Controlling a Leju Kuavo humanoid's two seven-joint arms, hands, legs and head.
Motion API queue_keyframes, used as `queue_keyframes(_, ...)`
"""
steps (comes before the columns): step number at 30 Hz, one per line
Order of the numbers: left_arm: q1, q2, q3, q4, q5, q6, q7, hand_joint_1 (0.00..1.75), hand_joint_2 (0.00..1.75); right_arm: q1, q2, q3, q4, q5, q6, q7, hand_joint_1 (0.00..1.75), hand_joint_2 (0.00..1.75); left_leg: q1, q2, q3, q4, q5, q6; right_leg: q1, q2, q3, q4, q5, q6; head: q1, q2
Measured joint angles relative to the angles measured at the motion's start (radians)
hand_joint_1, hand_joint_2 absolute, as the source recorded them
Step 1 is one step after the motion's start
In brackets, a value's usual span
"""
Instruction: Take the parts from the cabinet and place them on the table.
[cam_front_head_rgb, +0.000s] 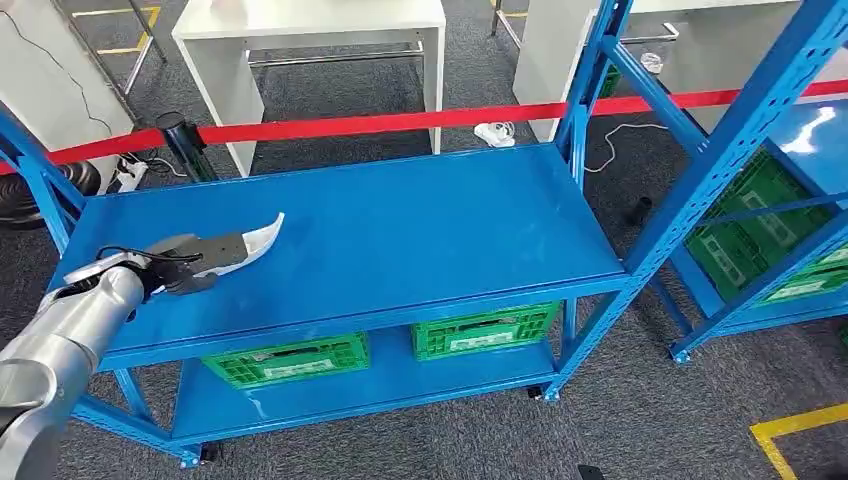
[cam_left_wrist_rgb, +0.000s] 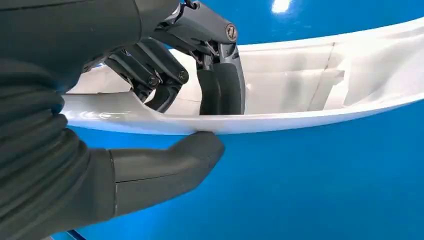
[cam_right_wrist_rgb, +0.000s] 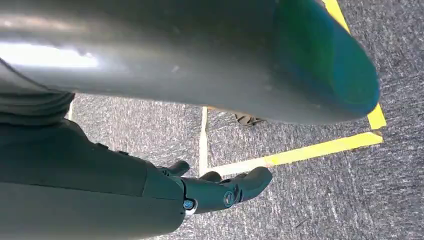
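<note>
Blue steel rack (cam_front_head_rgb: 400, 235) fills the centre of the head view, top shelf broad and bare apart from the left hand and its load. A second blue rack (cam_front_head_rgb: 745, 140) stands to the right, green crates (cam_front_head_rgb: 750, 235) stacked inside it. Grey carpet floor (cam_front_head_rgb: 660, 420) all round, with yellow tape (cam_front_head_rgb: 790, 430) marking a corner at the lower right. White table (cam_front_head_rgb: 310, 30) stands beyond the rack, behind a red barrier belt (cam_front_head_rgb: 400, 123) stretched across the scene.

Lower shelf of the centre rack carries two green crates, one left (cam_front_head_rgb: 285, 360), one right (cam_front_head_rgb: 485, 330), side by side.

Left arm (cam_front_head_rgb: 60, 340), silver, comes in from the lower left and reaches over the left end of the top shelf. Left hand (cam_front_head_rgb: 190, 262) grips a white curved part (cam_front_head_rgb: 262, 238); the part juts out past the hand, just above the shelf surface, whether touching it cannot be told. Left wrist view: dark fingers (cam_left_wrist_rgb: 220, 90) hooked into the hollow of the white part, thick grey thumb (cam_left_wrist_rgb: 165, 165) pressed under its lower rim, blue shelf behind.

Right hand (cam_right_wrist_rgb: 220, 192) hangs over the carpet near the yellow tape, fingers loosely curled and apart, holding nothing
</note>
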Motion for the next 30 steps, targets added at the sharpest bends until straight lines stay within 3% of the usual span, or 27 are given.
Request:
queue_keyframes(10,0.001,0.001,0.000,0.000,0.009,0.004,-0.027,1.75,1.75,0.000,0.000,-0.003,0.000,0.005,0.002,-0.003,0.00,0.00,0.000,-0.001,0.000,0.000,0.000,0.000,0.000,0.000,0.001,0.000,0.000,0.000,0.000,0.000)
queue_keyframes(15,0.019,0.001,0.000,-0.001,0.014,0.099,-0.102,1.75,1.75,0.000,0.000,-0.004,0.000,0.003,0.003,-0.006,0.00,0.00,0.000,-0.001,0.000,0.000,0.000,0.000,0.000,0.000,0.000,0.000,0.000,0.000,0.000,0.000)
queue_keyframes(20,0.034,-0.019,0.030,-0.019,0.147,0.221,-0.179,1.75,1.75,0.000,0.000,-0.008,0.000,-0.003,0.000,-0.012,0.00,0.00,0.000,-0.001,0.000,0.000,0.000,0.000,0.000,0.000,0.000,0.000,0.000,0.000,0.000,0.000)
queue_keyframes(24,0.030,-0.048,0.090,-0.060,0.308,0.226,-0.276,1.75,1.75,0.001,0.000,-0.017,0.000,-0.006,-0.005,-0.018,0.00,0.00,0.000,-0.001,0.000,0.000,0.000,0.000,0.000,0.000,0.000,0.000,0.000,0.001,0.000,0.000)
queue_keyframes(30,0.029,-0.050,0.103,-0.069,0.339,0.220,-0.289,1.75,1.75,0.001,0.000,-0.019,0.000,-0.008,-0.005,-0.018,0.00,0.00,0.000,-0.001,0.000,0.000,0.000,0.000,0.000,0.000,0.000,0.000,0.000,0.001,0.000,0.000)
